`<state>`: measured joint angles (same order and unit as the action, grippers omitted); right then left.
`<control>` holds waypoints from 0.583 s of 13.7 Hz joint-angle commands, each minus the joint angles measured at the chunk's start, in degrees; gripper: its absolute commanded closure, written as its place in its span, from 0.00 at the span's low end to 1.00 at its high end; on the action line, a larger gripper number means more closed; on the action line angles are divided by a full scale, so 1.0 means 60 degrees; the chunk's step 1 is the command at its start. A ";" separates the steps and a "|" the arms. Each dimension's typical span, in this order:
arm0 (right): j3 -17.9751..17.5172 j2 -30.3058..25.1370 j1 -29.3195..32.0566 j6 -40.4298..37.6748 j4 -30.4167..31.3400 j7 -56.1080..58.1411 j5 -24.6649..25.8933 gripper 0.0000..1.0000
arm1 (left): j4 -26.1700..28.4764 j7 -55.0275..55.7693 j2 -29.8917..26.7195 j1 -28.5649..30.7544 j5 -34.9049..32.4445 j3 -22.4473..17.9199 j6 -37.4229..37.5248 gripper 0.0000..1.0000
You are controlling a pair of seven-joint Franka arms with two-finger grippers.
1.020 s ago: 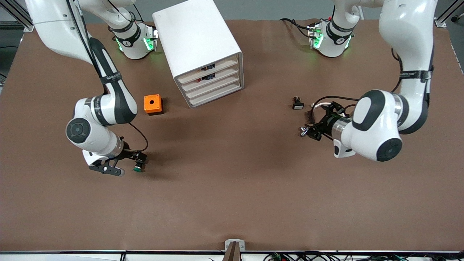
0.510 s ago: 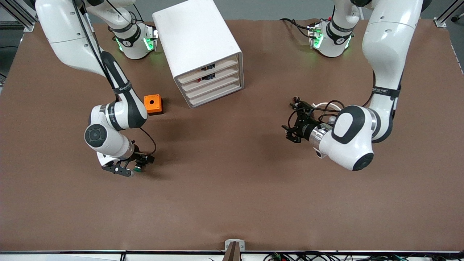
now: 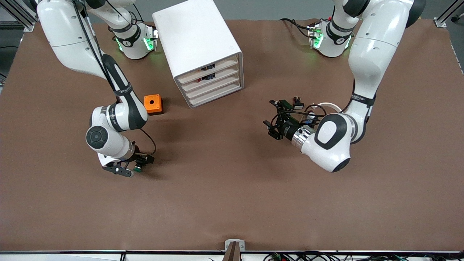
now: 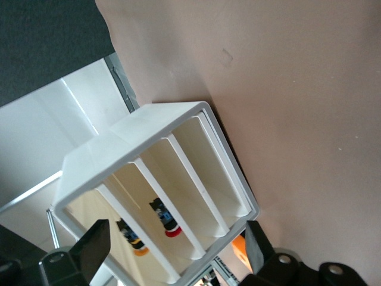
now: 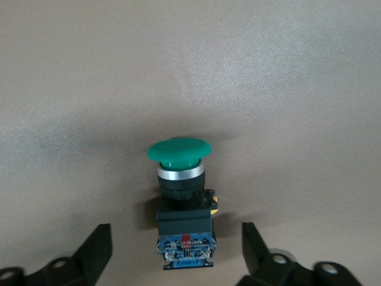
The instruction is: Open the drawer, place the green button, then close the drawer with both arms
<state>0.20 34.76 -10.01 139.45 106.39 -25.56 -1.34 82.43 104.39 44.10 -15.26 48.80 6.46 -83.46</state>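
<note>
Right gripper point(image 3: 133, 167) low at small green-capped push button point(image 5: 180, 199), fingers spread either side, not gripping, left gripper point(image 3: 272, 119) fully open, empty, facing white plastic four-drawer cabinet point(image 3: 203, 54), drawers shut

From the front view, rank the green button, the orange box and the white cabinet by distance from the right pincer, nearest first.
1. Green button: on the table between the open fingers of the right pincer.
2. Orange box: farther from the front camera, beside the cabinet toward the right arm's end.
3. White cabinet: farthest, near the arm bases, all drawers shut.
</note>
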 commanded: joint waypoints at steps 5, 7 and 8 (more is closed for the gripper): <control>-0.0019 -0.0036 0.0100 -0.0361 -0.0037 -0.0076 -0.0113 0.89 | -0.0290 0.1366 0.0852 -0.0883 0.0407 0.0095 -0.0855 0.00; -0.0004 -0.0021 0.0115 -0.0361 -0.0066 0.0012 -0.0113 1.00 | -0.0421 0.1789 0.1187 -0.1206 0.0728 0.0080 -0.0929 0.00; -0.0004 -0.0036 0.0101 -0.0361 -0.0066 0.0027 -0.0113 1.00 | -0.0538 0.1980 0.1378 -0.1265 0.0918 0.0094 -0.0959 0.00</control>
<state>0.44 34.78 -9.83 137.98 106.31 -25.62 -1.35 81.96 113.46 49.58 -21.80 52.10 7.12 -89.04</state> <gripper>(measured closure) 0.590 0.000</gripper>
